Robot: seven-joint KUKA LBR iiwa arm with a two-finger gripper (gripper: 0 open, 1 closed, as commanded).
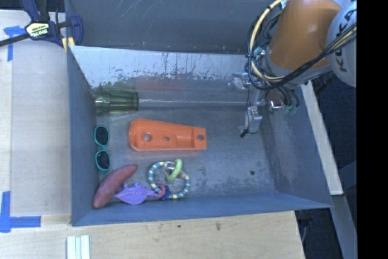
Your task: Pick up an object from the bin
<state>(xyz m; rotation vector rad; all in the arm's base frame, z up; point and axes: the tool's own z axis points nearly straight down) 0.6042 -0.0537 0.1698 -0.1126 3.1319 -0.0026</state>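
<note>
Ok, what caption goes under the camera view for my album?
Gripper hangs over the grey bin floor, near a flat orange block.

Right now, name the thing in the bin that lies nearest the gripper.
The flat orange piece with holes, mid-bin: its right end is closest to the gripper. The green cup, teal sunglasses and ring toy lie farther off.

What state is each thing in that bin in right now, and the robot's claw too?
Green cup: lying on its side near the back wall.
Teal sunglasses: lying along the left wall.
Orange block: lying flat mid-bin, untouched.
Reddish root: lying front left, against the purple piece.
Bead ring: lying flat beside the purple piece.
Gripper: hanging right of the orange block, apart from everything.
</note>
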